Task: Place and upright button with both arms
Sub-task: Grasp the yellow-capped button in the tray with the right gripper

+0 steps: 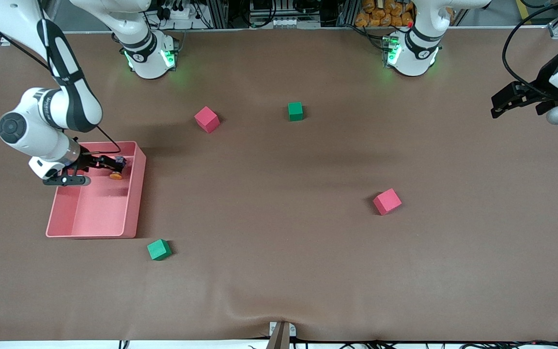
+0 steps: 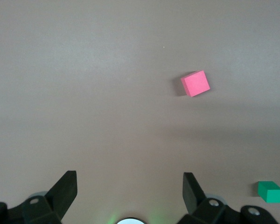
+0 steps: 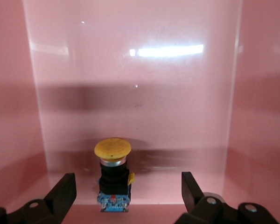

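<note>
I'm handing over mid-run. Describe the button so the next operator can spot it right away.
Find the pink tray at the right arm's end of the table; the right gripper is open inside it, while the left arm waits at its own end. The button lies between those fingers on the tray floor. Its round orange cap on a black body sets it apart from the pink and green cubes.

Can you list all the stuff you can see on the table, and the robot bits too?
button: one, orange cap on a black body, in the pink tray, between the right claw's open fingers.
tray: one, pink, at the right arm's end of the table.
pink cubes: two, one near the robot bases, one toward the left arm's end.
green cubes: two, one near the bases, one beside the tray, nearer the front camera.
table: one, brown.
right claw: black, open, in the tray.
left claw: black, open, waiting high over the table.
</note>
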Robot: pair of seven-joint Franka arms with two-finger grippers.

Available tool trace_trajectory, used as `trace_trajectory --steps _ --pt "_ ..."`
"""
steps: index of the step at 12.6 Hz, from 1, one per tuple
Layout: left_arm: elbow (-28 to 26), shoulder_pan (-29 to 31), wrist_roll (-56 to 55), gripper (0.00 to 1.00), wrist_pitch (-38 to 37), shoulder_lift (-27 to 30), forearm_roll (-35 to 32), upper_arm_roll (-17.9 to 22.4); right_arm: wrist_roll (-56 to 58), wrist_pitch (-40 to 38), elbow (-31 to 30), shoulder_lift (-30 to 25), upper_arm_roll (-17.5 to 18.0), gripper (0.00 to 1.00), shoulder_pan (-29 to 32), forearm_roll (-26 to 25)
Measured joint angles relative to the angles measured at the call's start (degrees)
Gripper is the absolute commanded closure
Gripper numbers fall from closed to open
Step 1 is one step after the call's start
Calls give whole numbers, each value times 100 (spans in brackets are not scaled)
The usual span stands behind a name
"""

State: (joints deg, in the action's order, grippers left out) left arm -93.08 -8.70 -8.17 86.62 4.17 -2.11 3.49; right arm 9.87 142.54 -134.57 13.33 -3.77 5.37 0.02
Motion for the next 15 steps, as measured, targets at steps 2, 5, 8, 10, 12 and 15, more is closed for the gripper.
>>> trace_trajectory --steps 2,5,8,10,12,15 --pt "-7 0 0 0 -10 -9 0 -2 -5 140 -32 274 4 0 0 6" --pt "-7 0 0 0 -10 -10 0 -2 -18 181 -105 466 26 0 -12 186" --pt "-6 2 0 0 -10 -10 0 -1 -41 183 -225 511 39 9 -22 366" --pt "-6 2 0 0 -10 -10 0 -1 -109 202 -263 547 39 85 -22 416" --pt "-6 2 0 0 -10 -10 0 -1 -149 219 -259 544 34 100 -24 416" --pt "-6 2 0 0 -10 -10 0 0 -151 153 -246 479 45 100 -95 421"
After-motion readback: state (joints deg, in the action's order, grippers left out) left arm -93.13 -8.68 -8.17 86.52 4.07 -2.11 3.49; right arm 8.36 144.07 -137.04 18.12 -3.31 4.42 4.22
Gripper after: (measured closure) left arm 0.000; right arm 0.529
